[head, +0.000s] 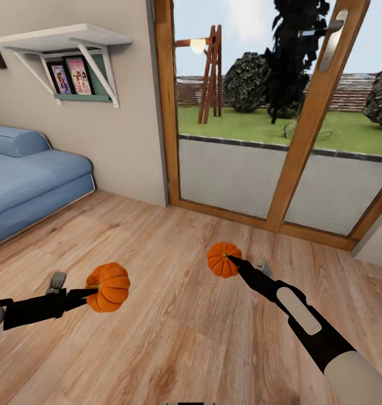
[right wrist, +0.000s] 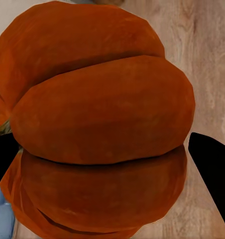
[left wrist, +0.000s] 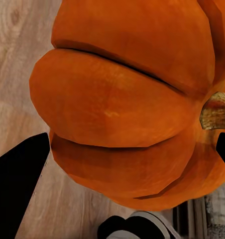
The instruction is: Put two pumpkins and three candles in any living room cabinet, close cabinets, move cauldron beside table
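Orange pumpkins both in hand: left gripper (head: 89,293) clamped on one pumpkin (head: 108,287) at 8 o'clock, right gripper (head: 233,260) holds 2nd pumpkin (head: 224,259) near centre, both above wood floor (head: 174,315). Step: carry/transit. Next: turn base, locate cabinet, open drawer.

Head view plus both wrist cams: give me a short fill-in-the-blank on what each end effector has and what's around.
1. Each end effector, left and right, is shut on a ____.
2. Both pumpkins, left and right, are held above the wooden ____.
3. The sofa by the wall is coloured ____.
4. The white shelf hangs on the wall above the ____.

Missing words: pumpkin; floor; blue; sofa
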Tool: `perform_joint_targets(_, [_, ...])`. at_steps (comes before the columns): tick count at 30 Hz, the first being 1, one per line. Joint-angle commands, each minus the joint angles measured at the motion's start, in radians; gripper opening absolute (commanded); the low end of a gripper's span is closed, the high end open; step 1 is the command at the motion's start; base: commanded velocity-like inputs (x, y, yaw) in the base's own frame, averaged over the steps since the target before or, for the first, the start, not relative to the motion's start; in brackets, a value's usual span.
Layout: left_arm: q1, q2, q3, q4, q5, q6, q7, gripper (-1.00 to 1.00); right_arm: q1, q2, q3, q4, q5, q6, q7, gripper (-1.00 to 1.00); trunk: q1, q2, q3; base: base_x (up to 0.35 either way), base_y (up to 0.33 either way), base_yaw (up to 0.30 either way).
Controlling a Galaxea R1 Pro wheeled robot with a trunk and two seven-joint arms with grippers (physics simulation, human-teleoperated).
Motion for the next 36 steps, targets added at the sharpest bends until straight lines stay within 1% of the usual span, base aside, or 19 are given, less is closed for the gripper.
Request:
perform_joint_targets(1, [-0.001,-0.001,-0.001,-0.001,0.001,0.004,0.011,-1.00,0.000,-0.001,0.002,-0.001,-0.006,0.001,-0.003,-1.00,-0.001,0.000,0.005,0.000,0.000,0.000])
perform_joint_targets(6, [-0.002,-0.006,-0.001,-0.003,0.001,0.001,0.064,-1.00,0.000,0.001,0.003,-0.002,-0.006,0.001,-0.003,-1.00,-0.003,0.001,0.032,0.000,0.000,0.000])
perform_joint_targets(7, [-0.002,-0.013,-0.001,-0.006,0.001,0.001,0.080,-1.00,0.000,0.001,0.002,-0.002,-0.006,0.001,-0.003,-1.00,-0.003,0.001,0.038,0.000,0.000,0.000])
perform_joint_targets(10, [-0.002,-0.048,0.000,-0.032,0.001,0.000,0.161,-1.00,0.000,0.000,0.002,-0.002,-0.006,0.002,-0.003,-1.00,-0.005,0.002,0.052,0.000,0.000,0.000])
perform_joint_targets(11, [-0.002,-0.056,0.000,-0.040,0.002,0.000,0.179,-1.00,0.000,0.000,0.002,-0.002,-0.006,0.002,-0.003,-1.00,-0.005,0.002,0.056,0.000,0.000,0.000])
perform_joint_targets(14, [-0.002,-0.066,0.001,-0.049,0.004,0.000,0.207,-1.00,0.000,0.000,-0.003,-0.002,-0.006,0.004,-0.004,-1.00,-0.006,0.003,0.067,0.000,0.000,0.000])
perform_joint_targets(17, [-0.001,-0.069,0.002,-0.052,0.010,0.000,0.215,-1.00,0.000,0.001,-0.015,-0.001,-0.006,0.009,-0.003,-1.00,-0.008,0.004,0.074,0.000,0.000,0.000])
perform_joint_targets(22, [0.000,-0.069,0.007,-0.053,0.014,0.001,0.215,-1.00,0.000,0.000,-0.018,-0.001,-0.006,0.012,-0.003,-1.00,-0.010,0.005,0.086,0.000,0.000,0.000])
perform_joint_targets(25, [0.001,-0.069,0.014,-0.055,0.016,0.001,0.210,-1.00,0.000,0.000,-0.019,0.000,-0.006,0.014,-0.003,-1.00,-0.010,0.005,0.081,0.000,0.000,0.000])
perform_joint_targets(27, [0.001,-0.068,0.016,-0.055,0.027,0.001,0.209,-1.00,0.000,0.000,-0.019,0.000,-0.006,0.015,-0.003,-1.00,-0.010,0.005,0.077,0.000,0.000,0.000])
perform_joint_targets(30, [0.001,-0.068,0.015,-0.065,0.034,0.001,0.208,-1.00,0.000,0.001,-0.019,-0.001,-0.006,0.015,-0.003,-1.00,-0.011,0.006,0.084,0.000,0.000,0.000])
perform_joint_targets(32, [0.001,-0.068,0.013,-0.084,0.036,0.001,0.208,-1.00,0.000,0.001,-0.019,-0.001,-0.006,0.015,-0.003,-1.00,-0.012,0.006,0.089,0.000,0.000,0.000])
perform_joint_targets(36, [0.001,-0.067,0.012,-0.095,0.037,0.001,0.208,-1.00,0.000,0.000,-0.019,0.000,-0.006,0.016,-0.003,-1.00,-0.014,0.007,0.097,0.000,0.000,0.000])
